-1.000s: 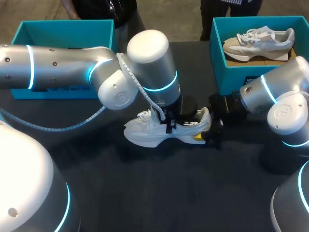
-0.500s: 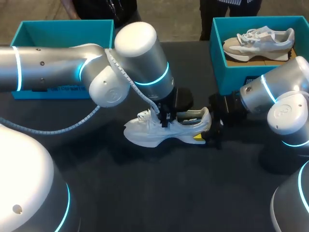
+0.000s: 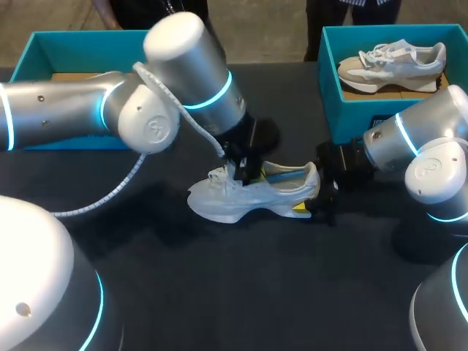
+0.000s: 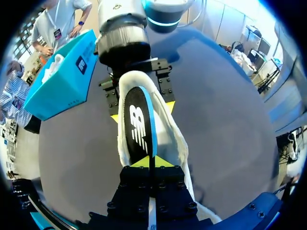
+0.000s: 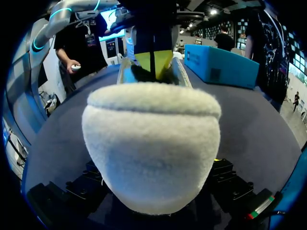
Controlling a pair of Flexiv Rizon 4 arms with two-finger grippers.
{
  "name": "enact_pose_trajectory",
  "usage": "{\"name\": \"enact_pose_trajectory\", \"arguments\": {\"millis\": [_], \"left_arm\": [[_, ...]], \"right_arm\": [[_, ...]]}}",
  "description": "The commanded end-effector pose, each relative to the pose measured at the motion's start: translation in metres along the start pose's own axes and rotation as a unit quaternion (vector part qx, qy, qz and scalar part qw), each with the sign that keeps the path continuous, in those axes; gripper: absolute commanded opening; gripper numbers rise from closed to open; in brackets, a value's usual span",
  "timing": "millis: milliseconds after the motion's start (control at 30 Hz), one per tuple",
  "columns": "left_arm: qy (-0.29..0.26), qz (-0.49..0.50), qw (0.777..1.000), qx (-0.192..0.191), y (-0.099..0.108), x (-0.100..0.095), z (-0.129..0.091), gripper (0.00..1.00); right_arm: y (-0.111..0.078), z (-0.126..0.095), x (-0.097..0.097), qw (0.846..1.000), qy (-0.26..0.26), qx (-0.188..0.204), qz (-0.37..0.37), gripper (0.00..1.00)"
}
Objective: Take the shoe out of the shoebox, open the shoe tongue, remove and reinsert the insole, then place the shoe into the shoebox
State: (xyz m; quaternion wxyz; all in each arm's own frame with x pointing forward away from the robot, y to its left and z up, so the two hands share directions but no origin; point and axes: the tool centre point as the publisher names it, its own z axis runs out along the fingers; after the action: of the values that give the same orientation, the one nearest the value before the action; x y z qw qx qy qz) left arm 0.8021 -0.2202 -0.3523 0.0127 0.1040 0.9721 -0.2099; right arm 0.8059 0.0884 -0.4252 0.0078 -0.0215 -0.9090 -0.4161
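A white shoe [image 3: 227, 201] stands upright on the dark table, toe to the left. My right gripper [image 3: 316, 199] clasps its fuzzy heel [image 5: 151, 143] from both sides, the yellow tips flanking it. My left gripper [image 3: 243, 174] hangs over the shoe's opening, shut [image 4: 150, 163] on the front end of the black, blue-edged insole [image 4: 139, 129]. The insole still lies along the inside of the shoe towards the heel. From the right wrist view the left gripper [image 5: 153, 60] shows beyond the heel, its tips pressed together.
An open teal shoebox [image 3: 95, 34] stands at the back left behind my left arm. A second teal box [image 3: 358, 110] at the back right holds another pale shoe [image 3: 391, 62], close behind my right arm.
My left arm has swung back and to the left while its gripper stays shut at the shoe's opening. More of the insole's blue edge now shows. The right arm and shoe have kept still.
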Motion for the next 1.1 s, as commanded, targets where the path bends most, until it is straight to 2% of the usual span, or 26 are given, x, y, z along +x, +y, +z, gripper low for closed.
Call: {"name": "enact_pose_trajectory", "arguments": {"millis": [33, 200, 467, 767, 1100], "left_arm": [[-0.001, 0.003, 1.0, 0.026, 0.002, 0.005, -0.014, 0.0], [-0.007, 0.011, 0.999, 0.043, -0.005, 0.009, -0.026, 0.0], [0.001, 0.012, 0.995, 0.097, -0.014, 0.014, -0.043, 0.0], [0.016, 0.01, 0.993, 0.112, -0.021, 0.014, -0.037, 0.0], [0.0, -0.001, 0.993, 0.12, -0.036, 0.012, -0.031, 0.0]], "right_arm": [[-0.001, 0.0, -0.001, 1.0, 0.0, 0.002, 0.0, 0.0], [-0.001, 0.0, -0.001, 1.0, 0.0, 0.002, 0.0, 0.0], [-0.001, 0.0, -0.001, 1.0, 0.0, 0.002, 0.0, 0.0], [-0.001, 0.0, -0.001, 1.0, 0.0, 0.002, 0.0, 0.0], [-0.001, 0.0, -0.001, 1.0, 0.0, 0.002, 0.0, 0.0]]}}
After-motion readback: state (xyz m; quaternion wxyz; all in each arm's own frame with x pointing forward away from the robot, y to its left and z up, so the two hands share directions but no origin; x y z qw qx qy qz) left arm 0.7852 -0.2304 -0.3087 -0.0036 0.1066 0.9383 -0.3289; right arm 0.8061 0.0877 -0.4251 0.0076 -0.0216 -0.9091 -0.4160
